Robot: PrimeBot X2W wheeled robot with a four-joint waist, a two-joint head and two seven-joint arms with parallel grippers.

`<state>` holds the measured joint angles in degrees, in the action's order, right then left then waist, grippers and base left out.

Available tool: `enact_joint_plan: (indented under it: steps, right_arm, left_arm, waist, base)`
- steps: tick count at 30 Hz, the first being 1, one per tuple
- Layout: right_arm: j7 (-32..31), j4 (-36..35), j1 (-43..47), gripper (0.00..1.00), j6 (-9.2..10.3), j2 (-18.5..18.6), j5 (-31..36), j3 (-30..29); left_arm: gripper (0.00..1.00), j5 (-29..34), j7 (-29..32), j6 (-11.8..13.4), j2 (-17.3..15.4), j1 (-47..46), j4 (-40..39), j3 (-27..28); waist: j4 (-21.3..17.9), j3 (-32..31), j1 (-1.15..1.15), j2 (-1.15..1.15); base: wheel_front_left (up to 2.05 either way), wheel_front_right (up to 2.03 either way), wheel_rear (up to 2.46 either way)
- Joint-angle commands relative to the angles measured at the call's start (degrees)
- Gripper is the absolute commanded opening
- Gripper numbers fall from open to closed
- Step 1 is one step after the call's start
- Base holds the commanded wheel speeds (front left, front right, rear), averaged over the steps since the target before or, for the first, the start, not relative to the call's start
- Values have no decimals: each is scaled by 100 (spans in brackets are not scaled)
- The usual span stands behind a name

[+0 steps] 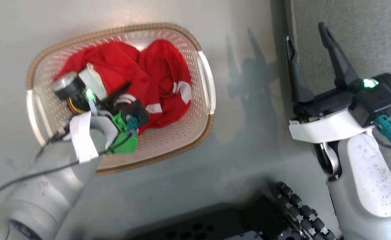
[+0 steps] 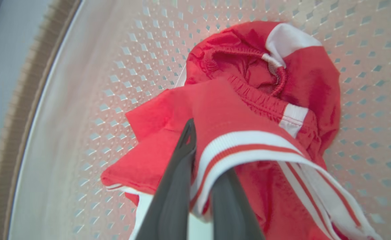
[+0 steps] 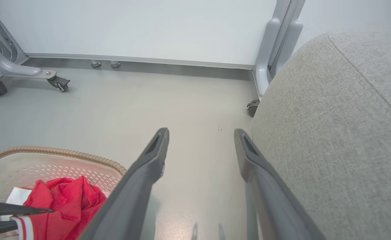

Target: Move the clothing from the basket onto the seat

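Observation:
The red clothing with white stripes lies bunched in the cream perforated basket on the floor. My left gripper reaches down into the basket. In the left wrist view it is shut on a white-striped hem of the clothing, one finger above the fabric and one beneath. An elastic waistband shows behind it. My right gripper is open with nothing between its fingers, held over the floor beside the grey fabric seat. In the right wrist view the gripper is just left of the seat.
Grey floor lies between the basket and the seat. A wheeled metal frame with casters and an upright post stand by the far wall. My dark base is at the bottom of the head view.

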<state>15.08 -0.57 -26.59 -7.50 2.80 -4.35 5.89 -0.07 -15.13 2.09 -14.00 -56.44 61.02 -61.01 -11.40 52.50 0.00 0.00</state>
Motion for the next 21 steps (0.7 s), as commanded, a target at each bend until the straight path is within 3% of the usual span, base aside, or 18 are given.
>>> enact_joint_plan:
  steps: [1, 11, 21]
  right_arm:
    - [11, 56, 167, 100, 1, 15, 43, -38]
    - [11, 384, 1120, 100, 1, 17, 299, -181]
    - [11, 676, 2200, 100, 1, 17, 327, -248]
  left_arm:
    - [0, -188, -1, 59, -5, 265, -111, 113]
    - [0, -1313, -1, 167, 233, 1728, -1180, 1104]
    - [0, -1610, -2, 287, 397, 3007, -2392, 2159]
  waist:
    - [154, -730, 0, 0]
    - [560, -2692, 0, 0]
    - [785, -4395, 0, 0]
  base:
    - [0, 0, 0]
    - [0, 0, 0]
    - [0, 0, 0]
